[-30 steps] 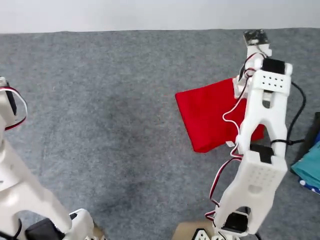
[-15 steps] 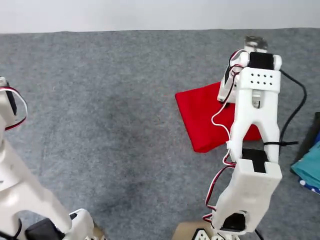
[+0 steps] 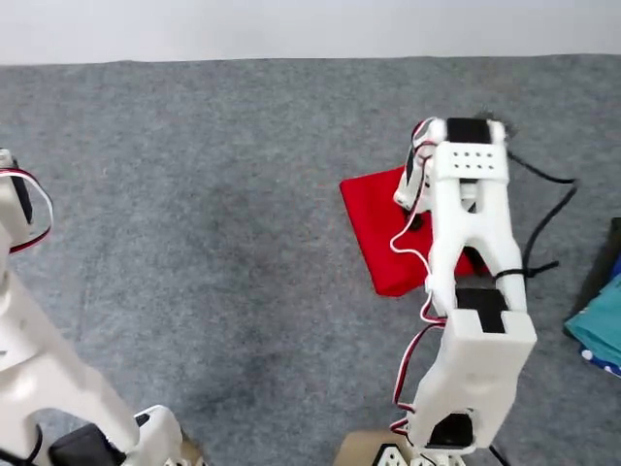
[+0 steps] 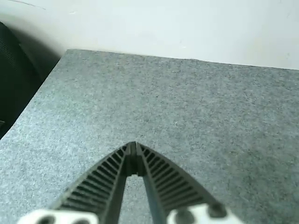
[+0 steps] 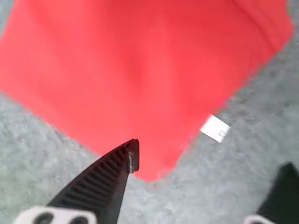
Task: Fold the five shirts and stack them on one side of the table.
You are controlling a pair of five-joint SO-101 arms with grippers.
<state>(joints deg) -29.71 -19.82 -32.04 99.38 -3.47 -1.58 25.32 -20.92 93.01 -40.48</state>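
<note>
Red shirt (image 3: 376, 228) partly hidden beneath right arm (image 3: 473, 252).

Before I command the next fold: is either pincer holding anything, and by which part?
Nothing is held. The right pincer is open over the red shirt; the left pincer is shut empty above the grey mat.

Bare grey mat (image 3: 213, 194) across centre and left: open passage. Right side: red shirt (image 3: 374, 228) lies flat, with the right arm (image 3: 471, 243) stretched above it, blocking approach from overhead. Teal cloth (image 3: 597, 325) at the right edge. Left arm (image 3: 39, 369) fills the near-left corner.
</note>
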